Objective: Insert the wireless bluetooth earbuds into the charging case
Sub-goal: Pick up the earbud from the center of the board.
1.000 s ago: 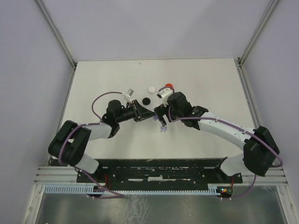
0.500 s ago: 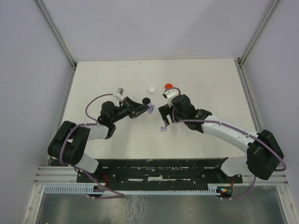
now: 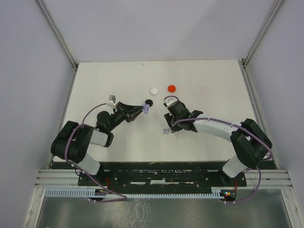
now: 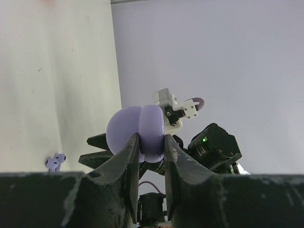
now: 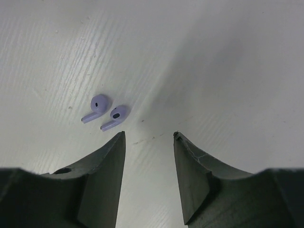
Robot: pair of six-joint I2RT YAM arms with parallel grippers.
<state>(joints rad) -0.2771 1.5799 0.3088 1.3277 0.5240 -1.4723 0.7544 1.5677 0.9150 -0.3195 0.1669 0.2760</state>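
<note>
Closest to the arm bases, the two tiny lavender stemmed earbuds [image 5: 105,113] lie side by side on the matte white tabletop [image 3: 213,80], almost touching. Each has a rounded glossy head with a dark spot and a short stem, and both stems point the same way. There's bare table all around them, so nothing crowds that spot.

The right gripper [image 5: 148,135] hangs just over them, fingers spread with nothing between them. In its wrist view the buds sit just ahead of the left-hand fingertip, a bit off from the gap rather than centred in it.

Further in and to the left, the left gripper [image 4: 152,137] is clamped on the smooth rounded lavender charging case [image 4: 135,124]. The case is pinched by its lower part and bulges out above the fingertips as two glossy lobes with a crease between them. I can't tell if that crease is a lid seam. The case is well apart from the buds.

From overhead the case shows right beside a small round black disc [image 3: 149,101]; whether they touch, I can't tell. Past that sit a small round white disc [image 3: 154,90] and a small round red disc [image 3: 171,88], near each other. Beyond those the table runs bare to the far edge, boxed in by pale lilac walls [image 3: 28,71] on the left, right and back.
</note>
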